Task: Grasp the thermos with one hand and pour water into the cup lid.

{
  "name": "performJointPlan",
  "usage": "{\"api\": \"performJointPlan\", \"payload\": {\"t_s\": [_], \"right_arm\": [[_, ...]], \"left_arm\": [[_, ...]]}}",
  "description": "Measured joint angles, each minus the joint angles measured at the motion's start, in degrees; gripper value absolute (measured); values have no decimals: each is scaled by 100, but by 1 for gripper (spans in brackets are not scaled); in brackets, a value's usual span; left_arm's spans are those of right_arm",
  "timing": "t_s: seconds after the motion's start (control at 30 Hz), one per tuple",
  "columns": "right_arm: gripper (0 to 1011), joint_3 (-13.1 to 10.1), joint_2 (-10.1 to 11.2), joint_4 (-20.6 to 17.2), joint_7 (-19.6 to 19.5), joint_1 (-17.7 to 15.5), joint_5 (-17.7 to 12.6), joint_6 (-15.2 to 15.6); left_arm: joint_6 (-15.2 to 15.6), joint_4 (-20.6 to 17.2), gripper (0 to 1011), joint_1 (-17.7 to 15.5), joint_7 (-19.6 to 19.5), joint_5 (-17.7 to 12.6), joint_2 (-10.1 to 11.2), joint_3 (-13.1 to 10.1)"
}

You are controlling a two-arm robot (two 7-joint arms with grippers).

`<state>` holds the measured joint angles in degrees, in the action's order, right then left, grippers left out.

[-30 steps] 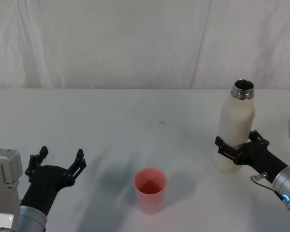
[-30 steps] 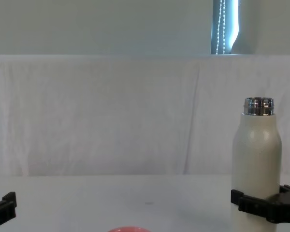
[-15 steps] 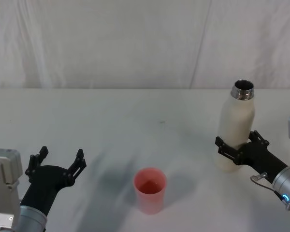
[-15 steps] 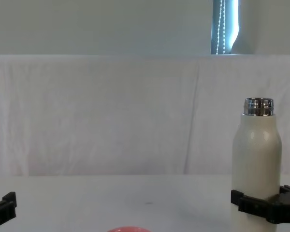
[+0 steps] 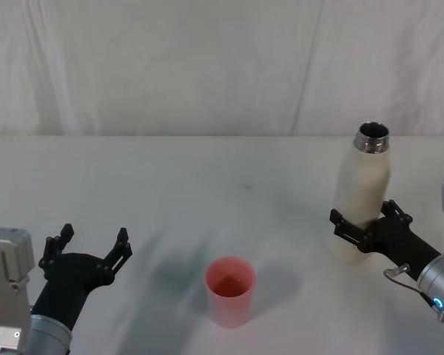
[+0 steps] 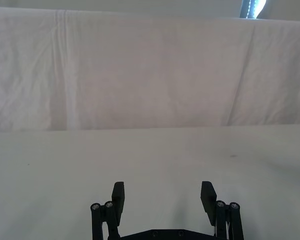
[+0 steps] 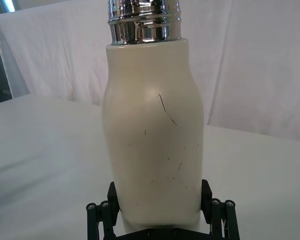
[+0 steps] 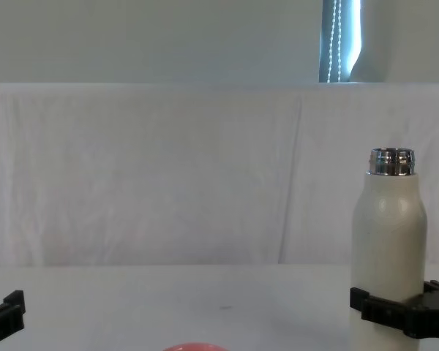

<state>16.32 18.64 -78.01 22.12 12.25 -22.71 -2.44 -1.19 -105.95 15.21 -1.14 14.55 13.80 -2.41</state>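
Two grippers are seen over a white-draped table [image 5: 207, 170], one at each side. At the far left, low and near the robot's body, the left gripper [image 5: 89, 248] is held above the cloth with its black fingers [image 6: 118, 196] spread wide and nothing between them; in the left wrist view only bare table and the cloth backdrop [image 6: 150, 75] are seen past the fingertips. In the chest view just one black tip of it is caught at the lower left edge.

Toward the middle, slightly nearer the robot than the bottle, the cup lid is stood upright on the table, its open mouth upward and its inside a reddish pink. It is well apart from both grippers. In the chest view only its curved top rim [image 8: 194, 346] is seen at the bottom edge.

To the right, the thermos [image 5: 362, 194] is stood upright, its steel neck uncapped and its mouth open to the top. The right gripper [image 5: 362, 225] is closed around the lower part of the cream body, one finger on each side, pressed against the wall, as is confirmed in the right wrist view [image 7: 157, 210]. Whether the base is resting on the table or is slightly raised cannot be told.
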Motion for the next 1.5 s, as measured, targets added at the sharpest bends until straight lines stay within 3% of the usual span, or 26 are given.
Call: {"api": "performJointPlan", "payload": {"t_s": [1.5], "right_arm": [[1000, 0, 1, -6, 1, 0, -7, 0]], "left_arm": [[0, 0, 1001, 0, 0, 0, 0, 0]]}}
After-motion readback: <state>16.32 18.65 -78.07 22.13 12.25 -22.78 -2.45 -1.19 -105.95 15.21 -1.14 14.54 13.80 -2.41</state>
